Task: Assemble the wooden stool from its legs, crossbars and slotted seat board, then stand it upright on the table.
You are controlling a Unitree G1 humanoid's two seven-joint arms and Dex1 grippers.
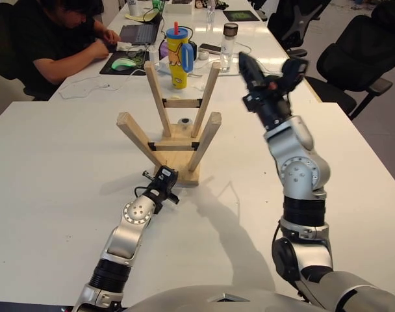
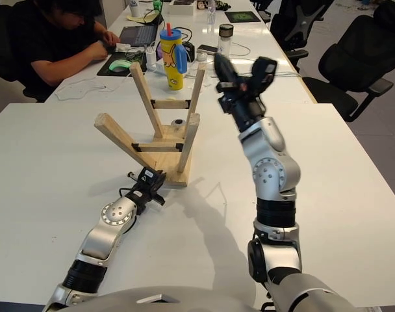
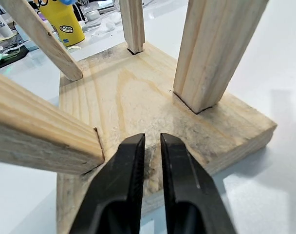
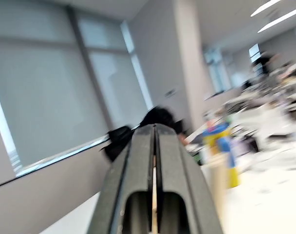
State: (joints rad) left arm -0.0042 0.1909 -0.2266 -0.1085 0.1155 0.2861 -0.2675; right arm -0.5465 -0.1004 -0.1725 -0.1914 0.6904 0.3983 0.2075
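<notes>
**Left eye view: stool legs-up, one turn short of finished**

The wooden stool [image 1: 178, 140] stands upside down near the far edge of the table [image 1: 54, 169], about midway along that edge. Its seat board [image 1: 184, 174] lies flat on the tabletop and its four legs [image 1: 160, 97] splay upward. Two crossbars [image 1: 182, 103] tie the legs on the sides I can see. I judge it sits this way because the legs go into the board's slots from above. By my reckoning only the turn upright is left.

My left pincer [image 3: 153, 139] sits low at the board's near edge, its fingers [image 3: 126, 165] narrowed to a slit and holding nothing. I cannot tell whether they touch the wood. The spot suits steadying the board or catching its edge for the flip.

My right pincer [image 4: 154, 127] hangs high over the table's far edge, to the right of the stool and apart from it. Its fingers are pressed together on nothing I can see, probably held clear of the legs.

Several things are hard to make out. The joints show only as dark lines at the feet, so I cannot say whether each leg is fully home. I cannot see whether crossbars join the other two sides, or what the small round object [image 1: 183, 121] beyond the board is. The seat's top face is hidden against the table.
</notes>
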